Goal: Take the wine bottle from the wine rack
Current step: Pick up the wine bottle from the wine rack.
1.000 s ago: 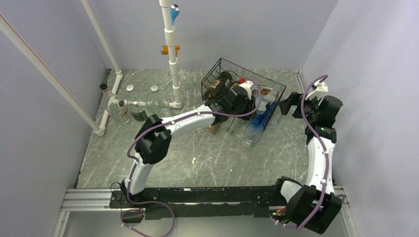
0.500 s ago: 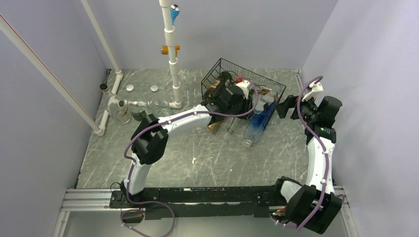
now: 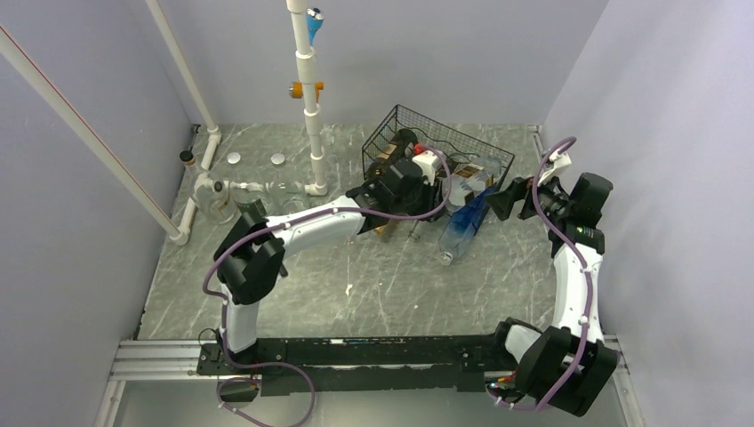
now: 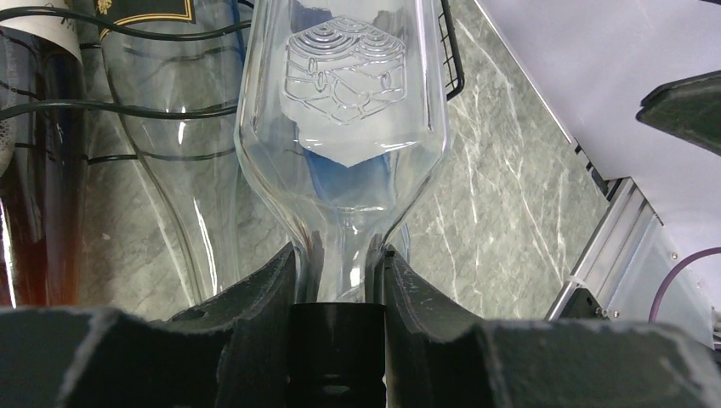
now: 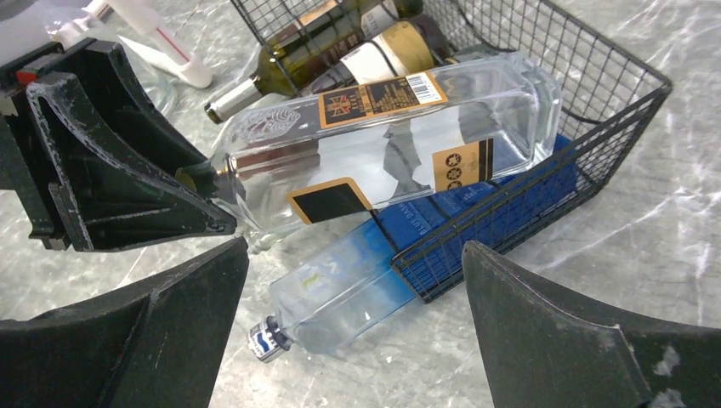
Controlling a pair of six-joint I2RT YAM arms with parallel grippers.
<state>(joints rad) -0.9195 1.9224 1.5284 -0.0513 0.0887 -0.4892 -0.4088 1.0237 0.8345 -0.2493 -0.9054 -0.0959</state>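
The left pincer (image 4: 340,259) is clenched on the neck of the clear wine bottle (image 4: 344,110), which lies in the wine rack (image 5: 553,51), and the right pincer (image 3: 500,201) gapes wide just beside the rack.

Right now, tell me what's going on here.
The left end effector is shut on the neck of a clear glass bottle whose body lies in the black wire wine rack, not yet lifted out. The right end effector hangs open beside the rack, holding nothing, facing a blue-tinted bottle that pokes out from the rack's bottom onto the table.
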